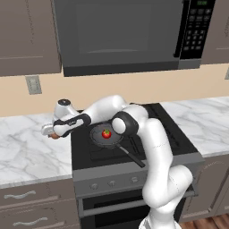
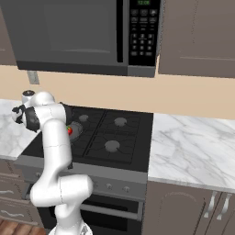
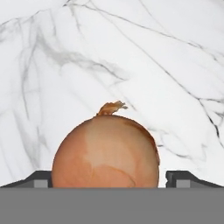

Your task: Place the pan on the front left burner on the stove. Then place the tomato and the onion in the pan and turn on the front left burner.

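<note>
gripper (image 3: 109, 179): jaws spread wide, one each side of the onion (image 3: 105, 153)
onion: on marble counter (image 3: 131, 52), left of stove (image 1: 170, 129)
tomato (image 1: 106, 133): in pan (image 1: 96, 136) on stove

Dark microwave (image 1: 120, 33) above, marble counter (image 1: 27, 152) alongside.

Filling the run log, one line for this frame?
stage: onion pickup | claw: open, straddling onion on marble counter | tomato: in pan | pan: on stove
</note>
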